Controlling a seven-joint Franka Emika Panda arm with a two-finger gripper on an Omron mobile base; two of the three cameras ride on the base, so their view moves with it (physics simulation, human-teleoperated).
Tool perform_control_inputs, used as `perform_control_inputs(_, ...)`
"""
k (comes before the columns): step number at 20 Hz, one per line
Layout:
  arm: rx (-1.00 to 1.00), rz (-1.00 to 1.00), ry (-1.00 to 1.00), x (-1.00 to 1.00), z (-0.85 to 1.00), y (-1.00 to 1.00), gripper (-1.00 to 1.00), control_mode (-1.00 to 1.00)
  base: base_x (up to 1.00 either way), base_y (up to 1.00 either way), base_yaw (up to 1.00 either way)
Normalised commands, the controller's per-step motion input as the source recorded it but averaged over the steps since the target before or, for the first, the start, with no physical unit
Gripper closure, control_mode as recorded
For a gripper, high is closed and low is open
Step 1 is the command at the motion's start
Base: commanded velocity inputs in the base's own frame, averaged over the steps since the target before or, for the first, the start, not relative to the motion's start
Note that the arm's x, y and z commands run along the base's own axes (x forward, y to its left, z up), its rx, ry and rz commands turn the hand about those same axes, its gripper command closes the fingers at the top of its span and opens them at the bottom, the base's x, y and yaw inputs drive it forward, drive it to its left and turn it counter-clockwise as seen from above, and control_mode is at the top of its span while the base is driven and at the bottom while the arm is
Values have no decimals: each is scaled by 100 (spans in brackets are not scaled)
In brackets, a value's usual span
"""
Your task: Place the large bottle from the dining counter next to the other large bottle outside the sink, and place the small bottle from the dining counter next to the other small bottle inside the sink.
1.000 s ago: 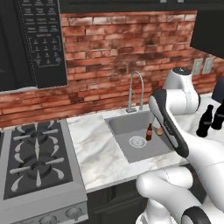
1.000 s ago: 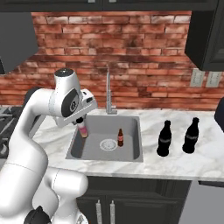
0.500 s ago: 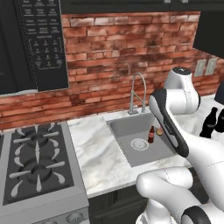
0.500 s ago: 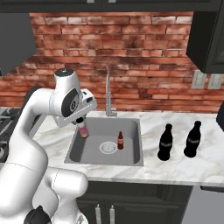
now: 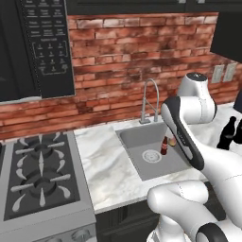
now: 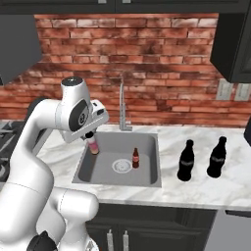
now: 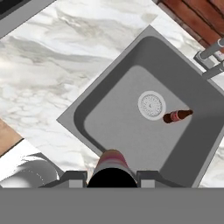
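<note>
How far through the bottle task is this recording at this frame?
Done: two large bottles stand side by side on the counter right of the sink. In hand: the gripper is shut on the small bottle and holds it above the sink's left side. Left: set it down in the basin next to the other small bottle by the drain, then release.

Two large black glass bottles (image 6: 187, 161) (image 6: 216, 157) stand at right of the frame on the white marble worktop (image 6: 201, 188); two small bottles: one brown with red label (image 6: 136, 158) mid-sink, one pink-labelled (image 6: 92, 144) at sink's left; one grey steel sink (image 6: 149, 172); one chrome faucet (image 6: 122, 105).
</note>
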Motion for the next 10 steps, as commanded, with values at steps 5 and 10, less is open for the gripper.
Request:
perform_control_inputs(5,0,0,0,0,0,0,100,100,32,0,6)
perform_control_inputs(10,0,0,0,0,0,0,100,100,30,0,12)
